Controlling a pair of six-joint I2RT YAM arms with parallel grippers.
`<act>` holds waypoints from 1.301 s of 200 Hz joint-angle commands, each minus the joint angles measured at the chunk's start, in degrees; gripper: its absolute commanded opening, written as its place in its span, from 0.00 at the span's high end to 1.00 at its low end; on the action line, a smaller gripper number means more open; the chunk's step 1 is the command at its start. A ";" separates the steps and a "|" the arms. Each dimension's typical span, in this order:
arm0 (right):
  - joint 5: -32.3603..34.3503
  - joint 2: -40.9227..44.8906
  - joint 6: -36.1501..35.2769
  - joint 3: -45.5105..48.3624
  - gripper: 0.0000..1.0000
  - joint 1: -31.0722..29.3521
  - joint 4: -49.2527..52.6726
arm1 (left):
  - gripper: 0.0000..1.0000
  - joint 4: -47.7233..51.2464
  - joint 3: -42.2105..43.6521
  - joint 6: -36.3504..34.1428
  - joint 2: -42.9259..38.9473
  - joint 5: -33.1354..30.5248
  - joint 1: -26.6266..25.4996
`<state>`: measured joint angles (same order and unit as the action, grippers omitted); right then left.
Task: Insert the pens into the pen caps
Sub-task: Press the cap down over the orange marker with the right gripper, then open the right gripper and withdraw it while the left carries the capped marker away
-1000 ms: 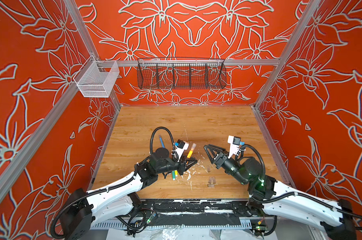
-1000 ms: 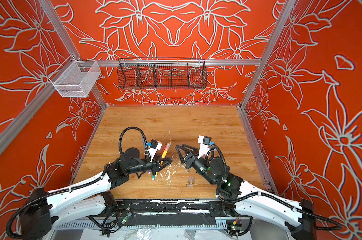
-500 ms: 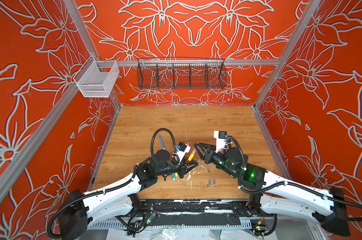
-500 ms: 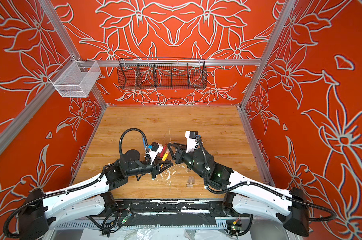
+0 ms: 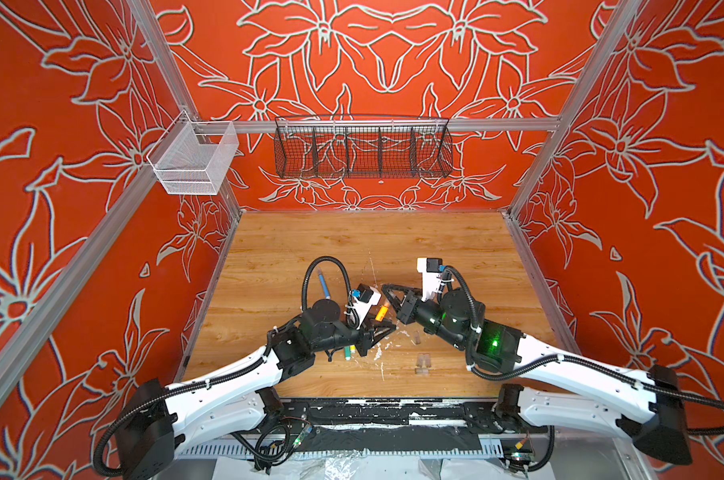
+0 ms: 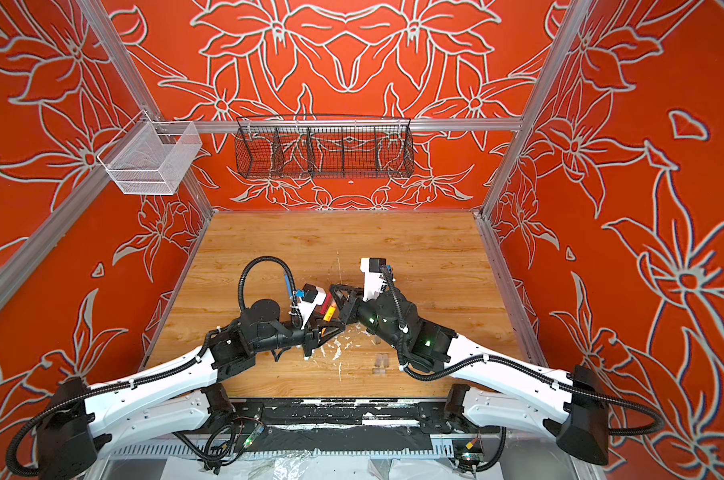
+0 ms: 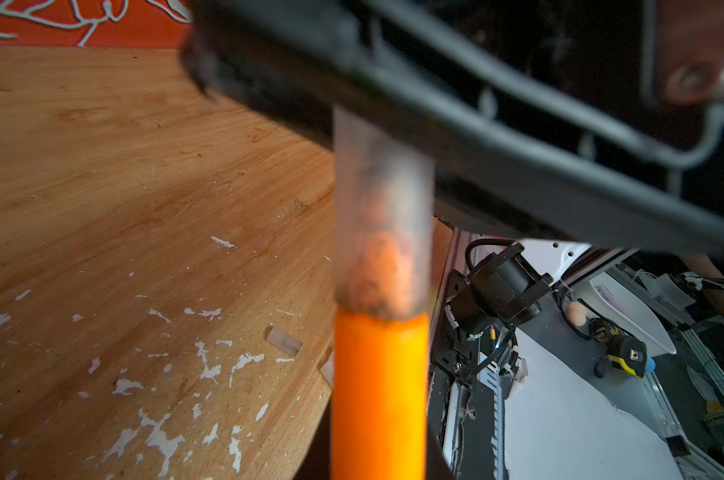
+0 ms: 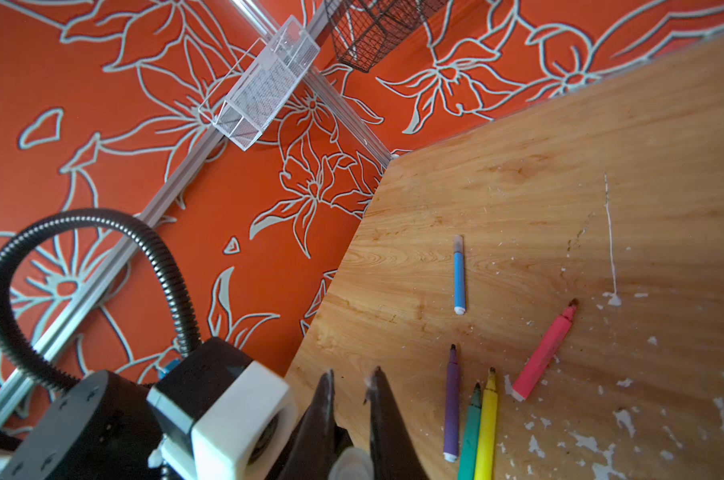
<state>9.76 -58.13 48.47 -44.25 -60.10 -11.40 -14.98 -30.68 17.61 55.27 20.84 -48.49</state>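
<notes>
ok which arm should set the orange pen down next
Left. The left gripper is shut on the orange pen at its barrel, so it carries the pen. The right gripper only pinches the cap over the tip and would need to let go first.

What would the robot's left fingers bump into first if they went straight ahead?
Probably the right arm's black wrist, just ahead of the left fingers holding the orange pen. Heights are hard to judge, so they might pass under.

Overhead stereo pair, two wrist close-ups
</notes>
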 commanded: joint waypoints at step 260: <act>-8.37 -8.36 3.97 8.22 1.00 -13.34 -21.44 | 1.00 1.09 -23.29 6.99 4.97 -11.46 16.32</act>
<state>22.06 -64.82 53.74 -37.98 -63.00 -41.63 3.14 -47.44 19.16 60.45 30.39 -38.94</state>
